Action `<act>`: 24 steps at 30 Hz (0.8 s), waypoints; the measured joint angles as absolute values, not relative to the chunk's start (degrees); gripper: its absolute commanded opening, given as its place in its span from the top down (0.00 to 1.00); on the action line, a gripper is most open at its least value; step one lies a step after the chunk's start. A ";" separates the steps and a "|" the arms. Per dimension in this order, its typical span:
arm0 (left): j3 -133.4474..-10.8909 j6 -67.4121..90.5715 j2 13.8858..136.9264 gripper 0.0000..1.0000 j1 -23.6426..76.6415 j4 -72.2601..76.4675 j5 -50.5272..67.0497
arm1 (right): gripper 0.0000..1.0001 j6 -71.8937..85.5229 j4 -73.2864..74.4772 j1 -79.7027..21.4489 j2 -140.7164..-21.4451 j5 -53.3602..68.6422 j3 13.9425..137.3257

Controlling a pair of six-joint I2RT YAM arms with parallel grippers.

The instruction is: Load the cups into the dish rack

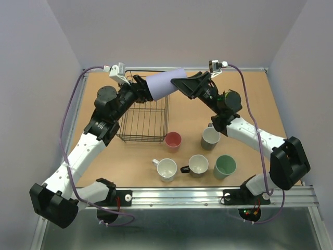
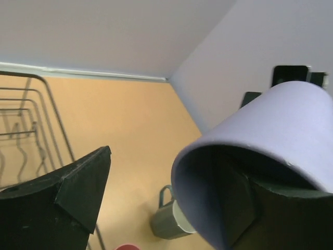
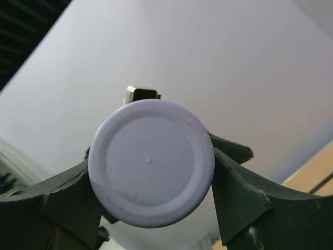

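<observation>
A lavender cup (image 1: 165, 86) hangs on its side in the air over the far end of the dish rack (image 1: 143, 122). My right gripper (image 1: 183, 83) is shut on its base end, and the cup's round bottom (image 3: 151, 161) sits clamped between both fingers. My left gripper (image 1: 139, 86) is at the mouth end and stands open: one finger (image 2: 239, 203) reaches inside the cup (image 2: 270, 125), the other finger (image 2: 78, 187) is well clear of its wall. Only wires show inside the dish rack (image 2: 31, 114).
Five cups stand on the table in front of the rack: a pink one (image 1: 173, 139), a grey-green one (image 1: 210, 138), a white one (image 1: 166, 169), a black-handled one (image 1: 198, 164) and a mint green one (image 1: 225, 166). The grey-green cup (image 2: 169, 221) lies near the right arm.
</observation>
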State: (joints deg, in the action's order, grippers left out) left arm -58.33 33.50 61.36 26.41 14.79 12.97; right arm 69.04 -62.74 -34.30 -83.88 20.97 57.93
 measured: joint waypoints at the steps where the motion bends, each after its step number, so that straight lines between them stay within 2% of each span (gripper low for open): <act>1: -59.13 32.75 61.30 0.12 26.35 12.88 11.38 | 1.00 67.05 -59.86 -34.22 -83.72 20.60 59.42; 6: -62.00 26.24 60.42 0.12 26.22 0.05 -1.54 | 1.00 52.27 -41.30 -34.50 -84.25 17.41 69.82; 11: -59.90 20.29 60.42 0.12 26.22 -11.77 -12.23 | 1.00 39.81 -29.45 -34.59 -89.89 11.40 82.65; 19: -56.97 14.55 61.34 0.13 26.13 -15.59 -19.27 | 1.00 26.26 -13.32 -34.61 -111.44 0.80 107.70; 24: -55.18 12.78 61.41 0.13 25.76 -14.92 -20.38 | 1.00 20.86 -4.73 -34.59 -122.87 -5.52 115.11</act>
